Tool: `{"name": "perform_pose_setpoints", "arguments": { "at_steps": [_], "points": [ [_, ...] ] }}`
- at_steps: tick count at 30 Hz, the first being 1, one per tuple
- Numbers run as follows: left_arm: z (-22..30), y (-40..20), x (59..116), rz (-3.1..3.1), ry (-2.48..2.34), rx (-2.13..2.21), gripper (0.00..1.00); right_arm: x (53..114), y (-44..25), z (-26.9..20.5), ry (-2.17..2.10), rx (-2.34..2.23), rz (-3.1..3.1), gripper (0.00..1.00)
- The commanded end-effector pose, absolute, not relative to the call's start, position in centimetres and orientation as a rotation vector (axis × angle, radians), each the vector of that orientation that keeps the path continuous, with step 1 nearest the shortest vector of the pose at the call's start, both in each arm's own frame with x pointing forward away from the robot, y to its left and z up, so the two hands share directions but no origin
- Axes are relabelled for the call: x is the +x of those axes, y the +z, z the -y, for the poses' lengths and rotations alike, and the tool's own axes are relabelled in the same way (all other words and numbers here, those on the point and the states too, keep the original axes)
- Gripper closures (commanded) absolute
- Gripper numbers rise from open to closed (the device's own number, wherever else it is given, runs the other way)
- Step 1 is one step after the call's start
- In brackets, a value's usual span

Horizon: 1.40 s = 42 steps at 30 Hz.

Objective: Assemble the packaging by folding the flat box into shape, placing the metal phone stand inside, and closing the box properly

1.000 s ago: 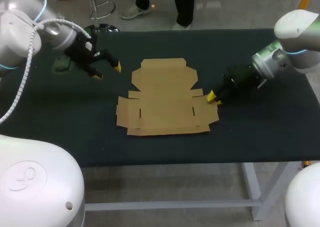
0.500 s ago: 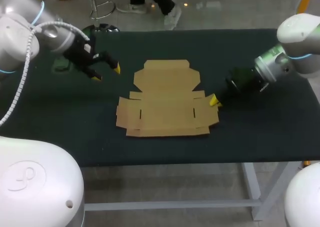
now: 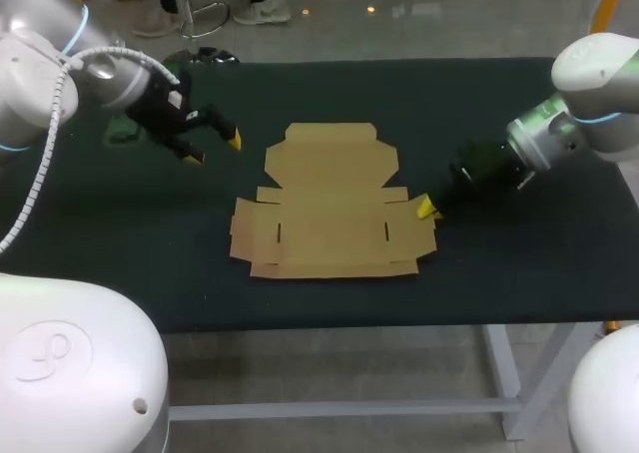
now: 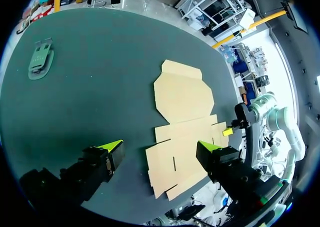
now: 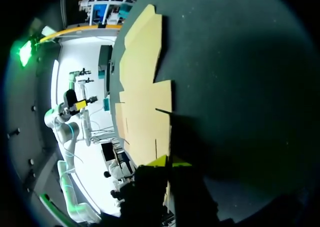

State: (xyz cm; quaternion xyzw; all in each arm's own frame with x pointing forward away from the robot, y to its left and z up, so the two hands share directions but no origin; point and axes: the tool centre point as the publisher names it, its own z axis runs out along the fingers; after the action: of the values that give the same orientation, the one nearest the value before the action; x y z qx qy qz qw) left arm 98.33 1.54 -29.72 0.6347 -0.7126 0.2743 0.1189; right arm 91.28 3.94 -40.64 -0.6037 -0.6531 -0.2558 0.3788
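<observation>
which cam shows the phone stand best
The left wrist view. There the phone stand lies flat on the table, whole and uncovered, well ahead of the open left gripper. The head view shows it only dimly, partly covered by the left arm. The right wrist view does not show it.

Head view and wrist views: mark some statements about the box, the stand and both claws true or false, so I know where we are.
1. The box lies flat and unfolded. True.
2. The stand is in the box. False: it lies on the table, well apart from the box.
3. The left claw is open. True.
4. The left claw holds the stand. False: it is empty.
5. The right claw is at the box's right edge. True.
</observation>
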Motion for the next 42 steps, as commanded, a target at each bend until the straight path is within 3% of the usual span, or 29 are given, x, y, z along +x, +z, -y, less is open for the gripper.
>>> {"name": "perform_pose_setpoints", "arguments": {
  "at_steps": [1, 6, 7, 8, 9, 23, 42],
  "points": [
    [-1.5, -29.6, 98.2, 2.086, 0.8, 1.864, 0.0, 92.1, -41.1, -4.1, -0.638, -1.526, 1.67, 1.0],
    [-1.4, -29.6, 98.2, 2.082, 0.799, 1.865, 0.0, 92.2, -41.1, -4.2, -0.631, -1.526, 1.67, 1.0],
    [-1.4, -29.6, 98.3, 2.082, 0.799, 1.866, 0.0, 92.2, -41.1, -4.2, -0.629, -1.527, 1.669, 0.94],
    [-1.4, -29.6, 98.3, 2.081, 0.799, 1.866, 0.0, 92.2, -41.1, -4.1, -0.628, -1.528, 1.668, 0.31],
    [-1.4, -29.6, 98.3, 2.079, 0.8, 1.866, 0.0, 92.3, -41.0, -4.1, -0.628, -1.53, 1.665, 0.0],
    [-0.6, -28.1, 98.5, 1.969, 0.75, 2.009, 0.0, 93.5, -37.2, -0.2, -0.691, -1.593, 1.698, 0.0],
    [-1.1, -27.3, 99.1, 1.905, 0.736, 2.086, 0.0, 99.9, -32.3, 4.5, -0.803, -1.666, 1.901, 0.0]
  ]
}}
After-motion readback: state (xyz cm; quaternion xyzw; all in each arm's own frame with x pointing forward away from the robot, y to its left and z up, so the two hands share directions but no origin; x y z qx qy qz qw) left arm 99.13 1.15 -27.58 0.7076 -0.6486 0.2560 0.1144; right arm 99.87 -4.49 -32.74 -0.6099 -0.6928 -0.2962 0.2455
